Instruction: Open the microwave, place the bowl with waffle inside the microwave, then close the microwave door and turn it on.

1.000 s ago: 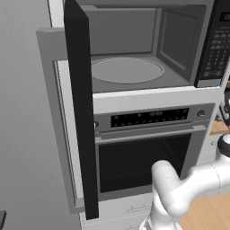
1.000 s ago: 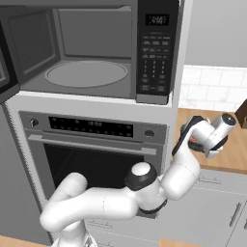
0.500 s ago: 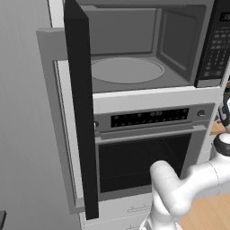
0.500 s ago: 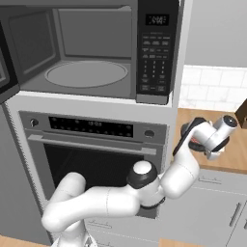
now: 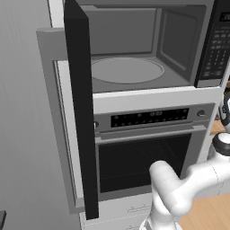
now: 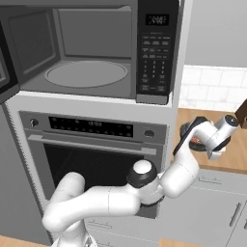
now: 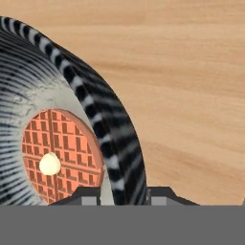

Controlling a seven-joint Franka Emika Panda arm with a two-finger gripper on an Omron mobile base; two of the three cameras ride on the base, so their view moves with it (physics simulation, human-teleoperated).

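At the bottom of the hand view, the two-finger gripper (image 7: 123, 194) has one dark tip on each side of the rim of the small round striped blue-grey bowl (image 7: 103, 129), but it is still open around this rim. The bowl holds a round orange waffle (image 7: 60, 153) and stands on the wooden counter (image 7: 191, 95). In the right base view, the open grey-walled microwave (image 6: 87, 72) lies at upper left, well apart from the gripper at the right edge, so the bowl must go up and left.
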